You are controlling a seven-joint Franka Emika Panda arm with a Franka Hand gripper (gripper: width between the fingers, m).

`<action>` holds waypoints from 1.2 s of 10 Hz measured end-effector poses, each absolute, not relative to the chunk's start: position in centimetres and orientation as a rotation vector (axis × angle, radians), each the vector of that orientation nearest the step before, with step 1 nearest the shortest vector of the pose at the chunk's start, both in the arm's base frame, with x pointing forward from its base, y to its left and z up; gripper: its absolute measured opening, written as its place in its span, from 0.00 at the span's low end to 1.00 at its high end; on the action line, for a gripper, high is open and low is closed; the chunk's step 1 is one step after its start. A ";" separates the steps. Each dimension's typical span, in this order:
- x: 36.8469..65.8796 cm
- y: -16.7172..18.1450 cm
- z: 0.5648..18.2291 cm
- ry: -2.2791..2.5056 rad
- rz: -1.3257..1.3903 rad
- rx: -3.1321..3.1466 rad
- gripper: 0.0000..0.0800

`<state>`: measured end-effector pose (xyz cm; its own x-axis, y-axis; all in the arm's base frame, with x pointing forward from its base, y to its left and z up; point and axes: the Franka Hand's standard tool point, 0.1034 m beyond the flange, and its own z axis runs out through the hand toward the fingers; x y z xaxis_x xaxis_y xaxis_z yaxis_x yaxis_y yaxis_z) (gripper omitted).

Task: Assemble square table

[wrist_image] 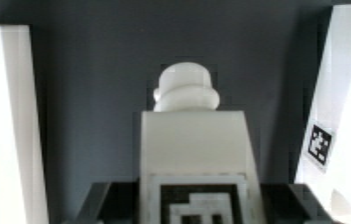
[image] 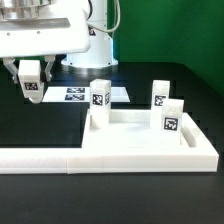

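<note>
Tabletop (image: 140,145) lies flat on the black desk (image: 40,120), seated inside the corner of the barrier (image: 60,157). Its raised rim faces up.

Leg positions, referenced to the tabletop:
- One leg (image: 99,101) stands upright at the corner on the exterior view's left, far side, tag facing the camera.
- One leg (image: 161,93) stands upright at the far edge, toward the exterior view's right.
- One leg (image: 172,117) stands upright just in front of the previous one, at the edge on the exterior view's right. Whether these two touch cannot be determined.

My tool (image: 31,92) hangs above the desk, well apart from the tabletop on the exterior view's left. It is clenched around a fourth leg (image: 31,84), which is held off the desk with its tag visible. In the wrist view this leg (wrist_image: 193,150) fills the centre, with a rounded peg at its far end and the dark desk beyond it.

Marker board (image: 80,94) lies flat on the desk behind the tabletop, between my tool and the first leg.
</note>
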<state>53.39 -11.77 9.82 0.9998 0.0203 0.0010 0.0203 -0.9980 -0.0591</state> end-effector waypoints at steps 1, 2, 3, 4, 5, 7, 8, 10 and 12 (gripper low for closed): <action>53.4 -11.8 9.8 -0.031 0.000 -3.082 0.36; 53.4 -11.6 9.8 -0.028 0.000 -3.082 0.36; 53.9 -10.4 9.9 -0.024 -0.004 -3.076 0.36; 54.8 -9.2 10.1 -0.025 -0.019 -3.071 0.36; 56.0 -8.3 10.6 -0.041 -0.043 -3.069 0.36; 57.9 -6.8 11.1 -0.105 -0.098 -3.068 0.36; 58.5 -6.2 11.1 -0.166 -0.152 -3.076 0.36; 58.6 -7.0 11.0 -0.160 -0.196 -3.092 0.36; 58.7 -8.5 11.0 -0.187 -0.412 -3.147 0.36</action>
